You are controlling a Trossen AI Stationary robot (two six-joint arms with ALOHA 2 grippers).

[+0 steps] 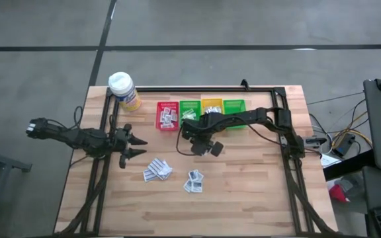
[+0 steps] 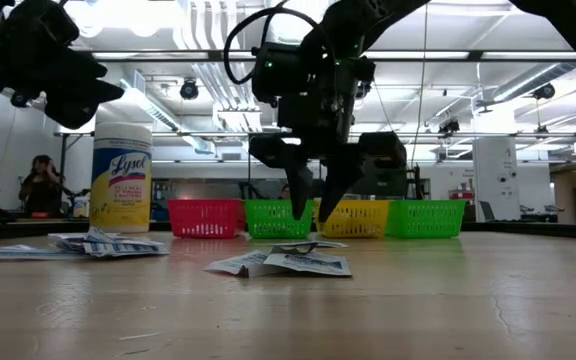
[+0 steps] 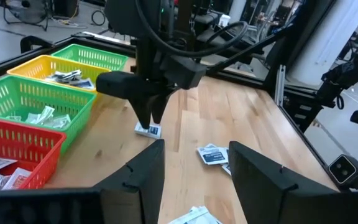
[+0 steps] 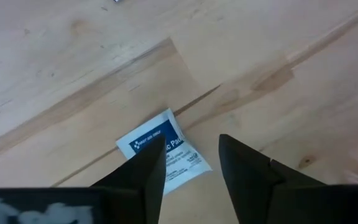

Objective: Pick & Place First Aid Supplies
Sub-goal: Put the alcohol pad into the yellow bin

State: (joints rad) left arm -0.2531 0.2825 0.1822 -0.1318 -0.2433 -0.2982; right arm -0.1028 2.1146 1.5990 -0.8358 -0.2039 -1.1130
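1. Step in hand: the pick. The right gripper (image 4: 188, 165) points straight down over a single blue-print sachet (image 4: 160, 155) lying flat on the table (image 1: 256, 192), just in front of the green bin (image 1: 190, 110).
2. Right fingers are parted, straddling the sachet; nothing held yet.
3. The left gripper (image 3: 194, 168) waits at the table's left side, fingers wide, empty.
4. Other supplies: loose pile of sachets (image 1: 157, 170) and a second pile (image 1: 194, 182) in mid-table, well apart from the right gripper. More sachets already sit in the red bin (image 1: 167, 116), green and yellow bin (image 1: 211, 104).
5. Next move, my guess: lower until the tips touch wood, pinch the thin sachet at its edge, lift, carry to a bin. Flat packet, may slip.
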